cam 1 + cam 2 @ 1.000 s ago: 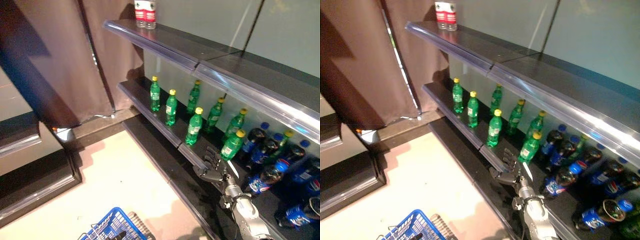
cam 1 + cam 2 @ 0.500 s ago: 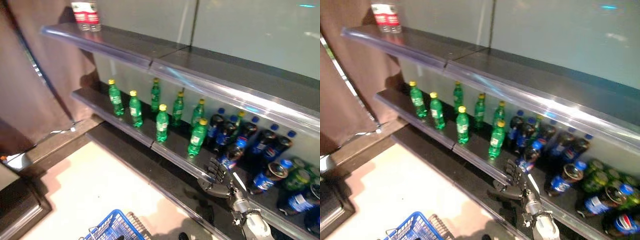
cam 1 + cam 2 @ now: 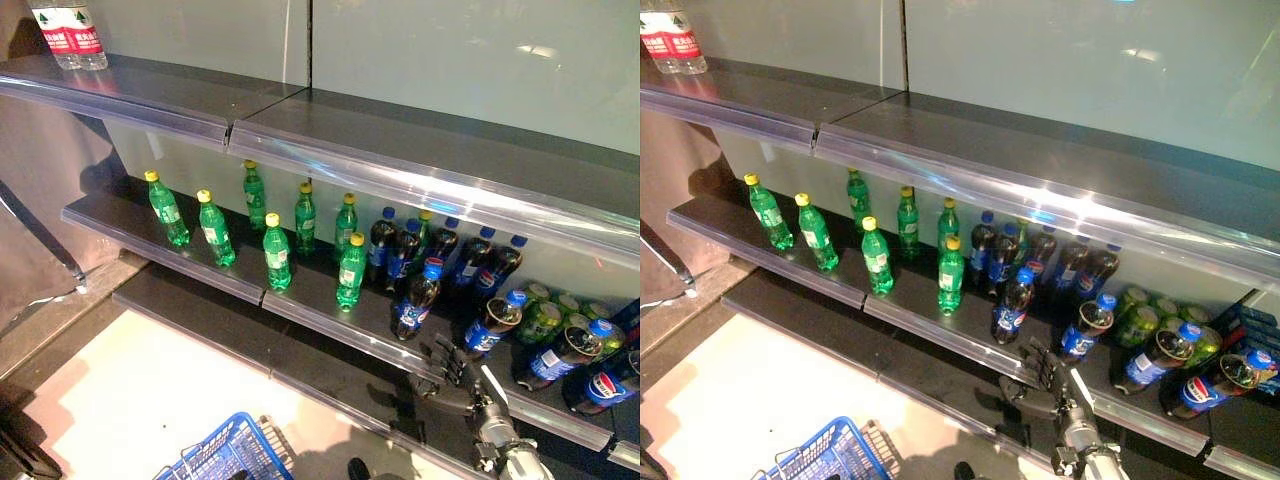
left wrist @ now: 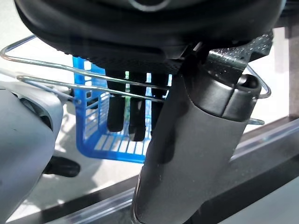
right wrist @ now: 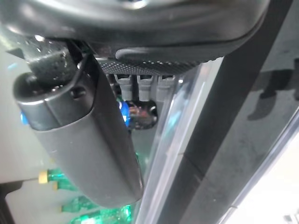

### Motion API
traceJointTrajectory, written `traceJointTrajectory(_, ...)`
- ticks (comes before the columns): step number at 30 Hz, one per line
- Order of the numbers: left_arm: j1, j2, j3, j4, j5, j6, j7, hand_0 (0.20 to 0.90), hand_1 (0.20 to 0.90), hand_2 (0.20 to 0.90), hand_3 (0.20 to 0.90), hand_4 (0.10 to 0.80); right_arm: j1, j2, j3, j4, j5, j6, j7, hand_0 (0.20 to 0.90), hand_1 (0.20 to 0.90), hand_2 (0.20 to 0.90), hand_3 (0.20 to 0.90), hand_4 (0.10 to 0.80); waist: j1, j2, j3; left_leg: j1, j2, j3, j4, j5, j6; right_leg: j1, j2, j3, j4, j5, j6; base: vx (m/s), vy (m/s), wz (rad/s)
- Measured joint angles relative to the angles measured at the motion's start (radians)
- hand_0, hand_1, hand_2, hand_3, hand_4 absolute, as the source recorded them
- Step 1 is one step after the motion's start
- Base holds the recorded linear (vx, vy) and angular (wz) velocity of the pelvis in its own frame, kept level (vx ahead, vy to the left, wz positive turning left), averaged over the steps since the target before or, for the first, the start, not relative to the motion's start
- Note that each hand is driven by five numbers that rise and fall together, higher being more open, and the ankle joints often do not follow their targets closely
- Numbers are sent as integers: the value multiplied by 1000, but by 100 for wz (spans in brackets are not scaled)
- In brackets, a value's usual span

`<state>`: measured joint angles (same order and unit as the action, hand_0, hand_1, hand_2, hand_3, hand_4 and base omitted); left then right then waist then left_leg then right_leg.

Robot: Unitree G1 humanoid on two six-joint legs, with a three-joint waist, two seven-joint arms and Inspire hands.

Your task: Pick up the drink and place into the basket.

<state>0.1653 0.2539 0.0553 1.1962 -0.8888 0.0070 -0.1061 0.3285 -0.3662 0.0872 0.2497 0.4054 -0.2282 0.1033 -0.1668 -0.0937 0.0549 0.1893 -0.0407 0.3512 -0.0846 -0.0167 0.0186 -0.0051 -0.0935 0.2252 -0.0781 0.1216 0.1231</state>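
Observation:
Green bottles with yellow caps (image 3: 275, 255) stand in rows on the middle shelf (image 3: 320, 318). To their right are dark cola bottles with blue caps (image 3: 415, 298), all standing. My right hand (image 3: 447, 368) is open, fingers straight, just below the shelf's front edge, in front of the cola bottle (image 3: 1081, 327). In the right wrist view its fingers (image 5: 140, 86) point at a blue-labelled bottle (image 5: 124, 112). My left hand (image 4: 122, 109) is shut on the wire handle (image 4: 93, 70) of the blue basket (image 3: 225, 452), which hangs low at the left.
An upper shelf (image 3: 300, 125) overhangs the bottles, with two red-labelled water bottles (image 3: 68, 28) at its far left. Green cans (image 3: 1145, 318) lie behind the standing cola bottles. A lower dark shelf (image 3: 250, 340) juts out beneath, over pale floor (image 3: 130, 400).
The whole view has swung right along the shelf. My right hand, earlier under the front green bottle, now sits in front of the cola bottles, still open.

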Motion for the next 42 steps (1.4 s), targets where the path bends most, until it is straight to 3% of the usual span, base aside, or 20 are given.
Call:
traceJointTrajectory(15,7,2,15,0,-2,6,0,300,300,300,200,100,-1,9,0,-19,22,-4,-151,900,900,900,900,800,7,4,-4,0,0,-1,0,0,0,0,0,-1,1,-1,0,20,-39,0)
traceJointTrajectory(22,9,0,12,-1,-14,6,0,300,300,300,200,100,-2,39,0,-18,38,-47,-298,900,900,900,900,800,24,13,1,0,0,-2,0,0,0,0,-1,-2,1,-1,1,31,-31,0)
traceJointTrajectory(33,8,-1,12,-2,-45,7,0,300,300,300,200,100,-40,56,2,28,34,-87,-412,900,900,900,900,800,56,28,19,0,0,-8,0,0,0,2,-2,-10,2,-1,2,44,-39,2)
traceJointTrajectory(35,8,-1,12,-10,-49,8,0,300,300,300,200,100,-57,58,3,44,31,-97,-423,900,900,900,900,800,57,28,32,-2,3,-16,0,0,0,4,-5,-18,2,-2,2,51,-57,7)
traceJointTrajectory(38,10,-4,8,-31,-60,11,0,300,300,300,200,100,-70,61,4,60,29,-102,-436,900,900,900,900,800,80,34,58,1,-9,-95,0,-5,8,0,-5,-29,4,1,1,50,-57,-11)
traceJointTrajectory(42,3,-4,3,-41,-65,14,0,300,300,300,200,100,-84,61,4,91,26,-116,-454,900,900,900,900,800,80,37,76,-2,-7,-105,0,-2,13,3,-4,-40,5,4,4,30,-47,5)
